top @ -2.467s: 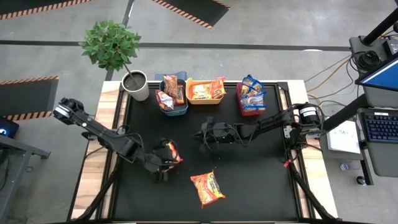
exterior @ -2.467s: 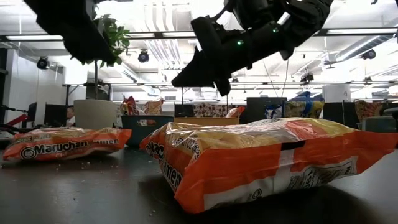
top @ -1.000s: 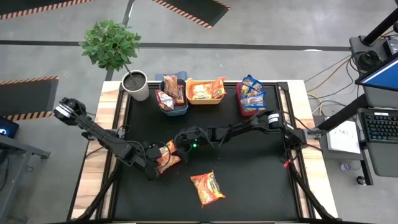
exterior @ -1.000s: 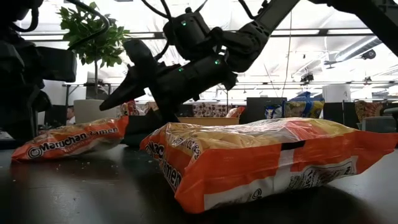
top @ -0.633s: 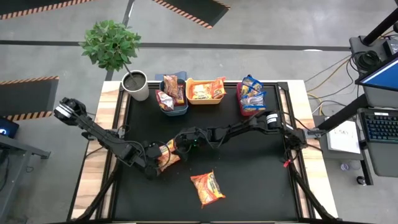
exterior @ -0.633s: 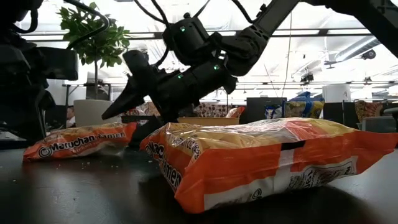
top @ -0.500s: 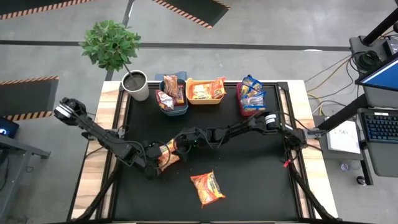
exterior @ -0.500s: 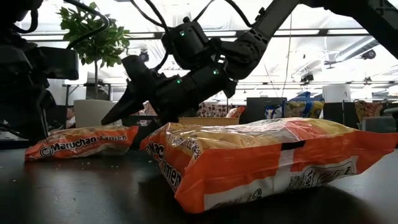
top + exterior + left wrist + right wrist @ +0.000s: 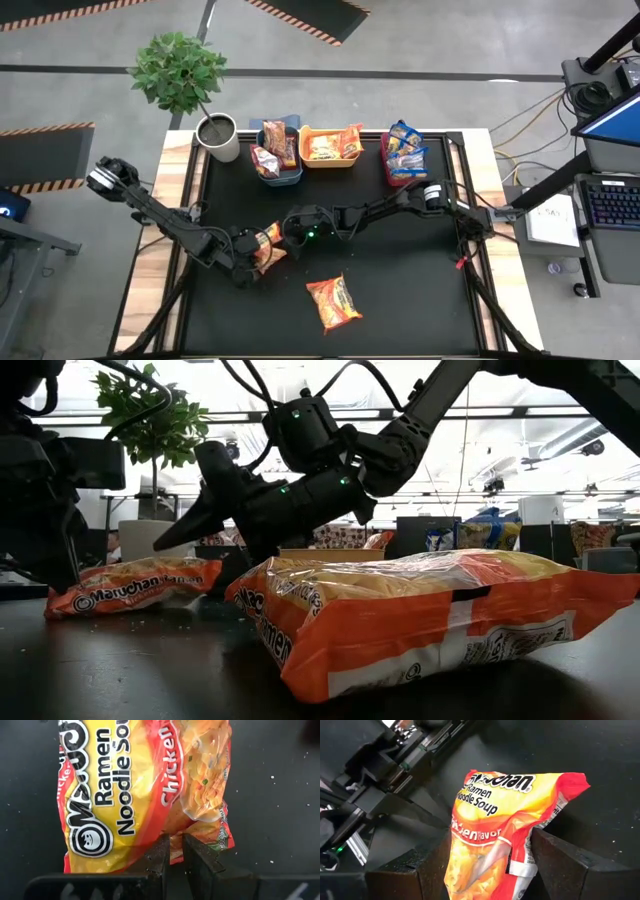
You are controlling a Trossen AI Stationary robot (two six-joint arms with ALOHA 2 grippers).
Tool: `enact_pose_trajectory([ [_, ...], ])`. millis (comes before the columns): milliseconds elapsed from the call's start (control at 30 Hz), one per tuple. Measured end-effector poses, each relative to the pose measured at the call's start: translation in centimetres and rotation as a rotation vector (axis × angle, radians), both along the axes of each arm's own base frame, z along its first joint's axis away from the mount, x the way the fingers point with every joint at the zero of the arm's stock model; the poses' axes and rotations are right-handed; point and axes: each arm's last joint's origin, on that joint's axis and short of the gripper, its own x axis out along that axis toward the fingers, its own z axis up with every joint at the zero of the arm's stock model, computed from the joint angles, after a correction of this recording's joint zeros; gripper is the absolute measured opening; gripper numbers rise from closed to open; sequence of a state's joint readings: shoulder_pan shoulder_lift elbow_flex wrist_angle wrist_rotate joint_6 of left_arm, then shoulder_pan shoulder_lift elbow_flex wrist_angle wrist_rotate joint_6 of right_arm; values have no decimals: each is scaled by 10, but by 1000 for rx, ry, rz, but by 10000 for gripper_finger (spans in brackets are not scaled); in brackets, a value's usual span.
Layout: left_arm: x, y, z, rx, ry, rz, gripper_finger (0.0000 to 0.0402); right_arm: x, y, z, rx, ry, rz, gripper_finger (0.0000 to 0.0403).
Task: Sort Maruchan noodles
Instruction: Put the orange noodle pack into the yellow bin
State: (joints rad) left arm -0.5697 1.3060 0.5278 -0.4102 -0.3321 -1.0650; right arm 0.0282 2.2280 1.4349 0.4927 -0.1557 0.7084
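An orange Maruchan noodles packet [image 9: 266, 243] sits left of the table's middle, and my left gripper [image 9: 176, 842] is shut on one end of it. My right gripper [image 9: 490, 840] reaches in from the right, open. Its two fingers stand on either side of the packet's other end [image 9: 485, 870]. A second orange packet [image 9: 333, 300] lies flat on the black mat nearer the front. More packets fill the blue bin [image 9: 278, 152], the yellow bin [image 9: 330, 146] and the red bin [image 9: 404, 156] at the far edge. My left gripper pinches the packet's sealed end edge [image 9: 172, 851] between its two fingers, coming steeply from above on the table's left side. The packet [image 9: 135, 588] sits tilted: the held end is low by the mat and the free end is higher. Whether my right gripper's fingers [image 9: 555, 865] touch the packet cannot be told.
A white pot with a green plant [image 9: 217, 136] stands at the far left corner beside the bins. Bare black mat [image 9: 410, 280] lies to the right of the loose packet. The two arms meet close together left of centre.
The packet in my left gripper has turned a little, and its free end has swung toward my right gripper and lies further in between its fingers. My right gripper has tipped slightly downward over that end.
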Motion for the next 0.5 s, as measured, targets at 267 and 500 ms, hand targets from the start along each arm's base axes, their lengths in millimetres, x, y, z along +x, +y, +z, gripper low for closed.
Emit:
enact_pose_trajectory([
  [267, 0, 0, 0, 5, -8, 3, 38, 0, 0, 0, -13, -2, -1, 197],
  [500, 1, 0, 0, 5, -16, 5, 38, 0, 0, 0, -16, -6, 0, 109],
])
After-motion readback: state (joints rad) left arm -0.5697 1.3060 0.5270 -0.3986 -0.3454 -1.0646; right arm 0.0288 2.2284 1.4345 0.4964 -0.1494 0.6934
